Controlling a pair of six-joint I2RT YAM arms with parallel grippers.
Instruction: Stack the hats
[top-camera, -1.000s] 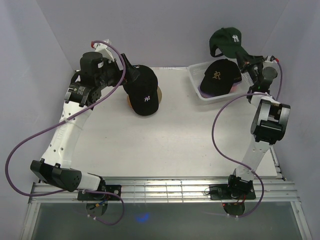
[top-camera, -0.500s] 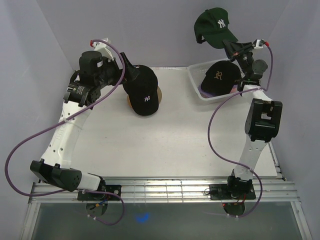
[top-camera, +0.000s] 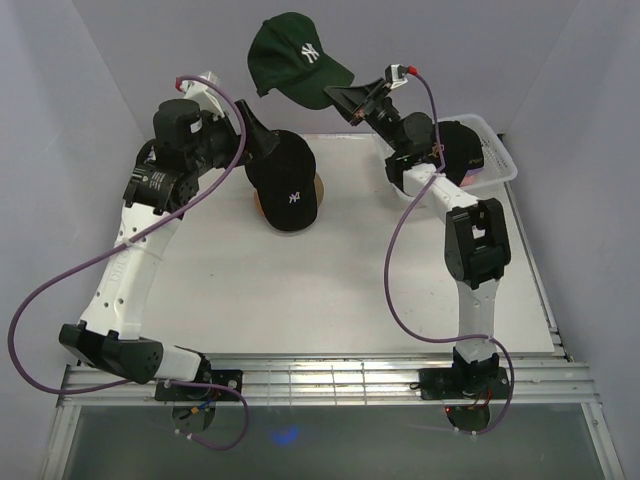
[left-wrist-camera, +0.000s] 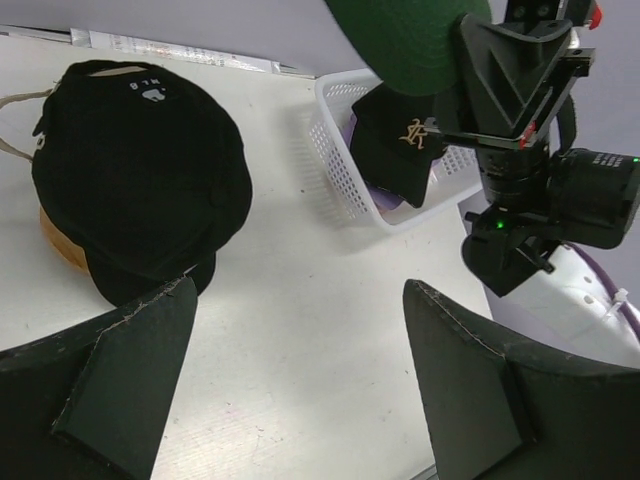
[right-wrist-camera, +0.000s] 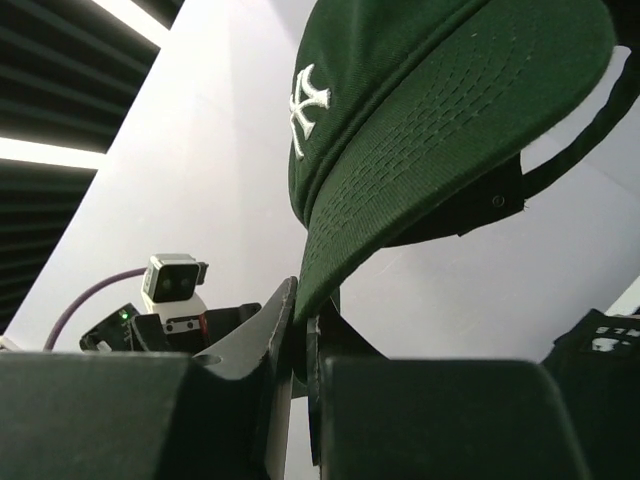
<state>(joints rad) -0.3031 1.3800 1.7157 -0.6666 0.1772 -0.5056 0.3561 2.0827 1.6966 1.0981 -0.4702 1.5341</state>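
My right gripper (top-camera: 340, 97) is shut on the brim of a dark green cap (top-camera: 292, 58) with a white logo and holds it high in the air behind the table's middle; the wrist view shows the brim pinched between the jaws (right-wrist-camera: 303, 312). A black cap (top-camera: 285, 180) sits on the wooden stand (top-camera: 318, 188) at the back left, also in the left wrist view (left-wrist-camera: 140, 180). My left gripper (top-camera: 262, 140) is open, above and to the left of that black cap. Another black cap (left-wrist-camera: 405, 140) with a gold logo lies in the white basket (left-wrist-camera: 345, 165) over a lavender one.
The white mesh basket (top-camera: 495, 165) stands at the back right corner, partly hidden by my right arm. Grey walls close the back and sides. The right arm reaches across the back of the table.
My right gripper has swung left and up with the green cap, from above the basket to behind the table's middle. The left arm has stayed still.
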